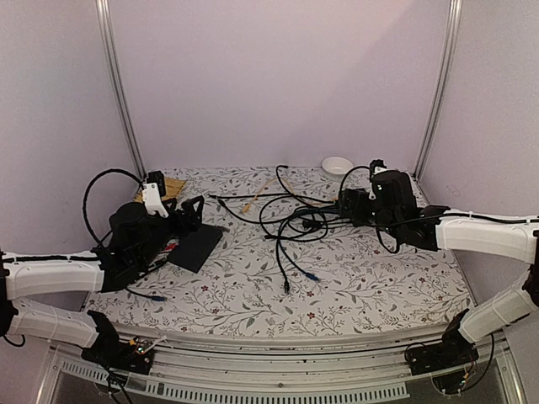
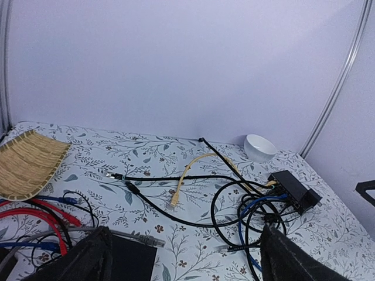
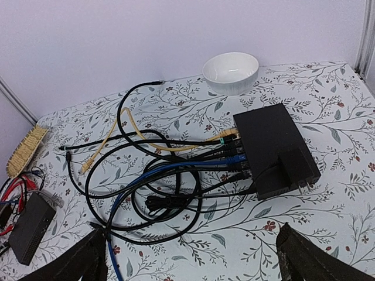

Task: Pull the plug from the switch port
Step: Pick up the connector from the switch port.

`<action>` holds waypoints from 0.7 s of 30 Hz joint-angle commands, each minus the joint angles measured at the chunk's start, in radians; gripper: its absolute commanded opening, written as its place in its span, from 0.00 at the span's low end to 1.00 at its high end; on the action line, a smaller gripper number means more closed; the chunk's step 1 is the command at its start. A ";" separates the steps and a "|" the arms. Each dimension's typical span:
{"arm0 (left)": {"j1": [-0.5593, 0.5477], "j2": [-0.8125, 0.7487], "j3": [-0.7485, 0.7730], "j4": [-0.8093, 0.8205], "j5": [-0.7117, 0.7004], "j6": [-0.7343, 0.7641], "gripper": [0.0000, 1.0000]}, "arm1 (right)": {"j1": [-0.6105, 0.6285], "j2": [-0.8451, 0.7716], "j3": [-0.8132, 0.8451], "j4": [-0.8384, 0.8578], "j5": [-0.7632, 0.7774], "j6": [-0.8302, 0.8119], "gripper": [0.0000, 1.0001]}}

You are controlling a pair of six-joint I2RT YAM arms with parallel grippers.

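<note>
Right jaws apart, switch [image 3: 268, 139] ahead

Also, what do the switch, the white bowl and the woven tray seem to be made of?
The switch: matte black casing, no glare, probably plastic, perhaps painted metal. The bowl: smooth glossy white, likely ceramic, maybe plastic. The tray: tan woven strands, looks like straw or bamboo.

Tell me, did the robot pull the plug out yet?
Not yet. Nothing looks done: the plugs sit in the switch. The right gripper hangs open short of it, holding nothing. Left to do: grab one plug and pull.
</note>
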 commanded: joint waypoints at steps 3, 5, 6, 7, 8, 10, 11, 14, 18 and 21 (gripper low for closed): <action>-0.013 -0.021 -0.029 0.091 0.059 0.031 0.88 | -0.017 -0.047 0.029 -0.050 0.048 0.083 0.99; -0.012 -0.029 -0.030 0.091 0.062 0.032 0.89 | -0.032 -0.060 0.026 -0.056 0.051 0.093 0.99; -0.011 -0.037 -0.031 0.091 0.062 0.032 0.89 | -0.039 -0.066 0.024 -0.058 0.058 0.097 0.99; -0.012 -0.045 -0.032 0.092 0.059 0.031 0.91 | -0.049 -0.072 0.021 -0.060 0.062 0.104 0.99; -0.012 -0.055 -0.035 0.095 0.060 0.028 0.92 | -0.056 -0.077 0.019 -0.061 0.062 0.109 0.99; -0.011 -0.072 -0.040 0.107 0.069 0.024 0.94 | -0.067 -0.082 0.022 -0.066 0.064 0.107 0.99; -0.012 -0.078 -0.040 0.116 0.076 0.024 0.96 | -0.069 -0.083 0.023 -0.067 0.070 0.101 0.99; -0.011 -0.084 -0.030 0.121 0.101 0.029 0.98 | -0.069 -0.082 0.034 -0.085 0.094 0.079 0.99; -0.011 -0.095 -0.007 0.114 0.099 0.030 0.98 | -0.070 -0.093 0.037 -0.089 0.110 0.067 0.99; -0.006 -0.096 0.011 0.099 0.151 0.034 0.98 | -0.078 -0.088 0.047 -0.093 0.110 0.051 0.99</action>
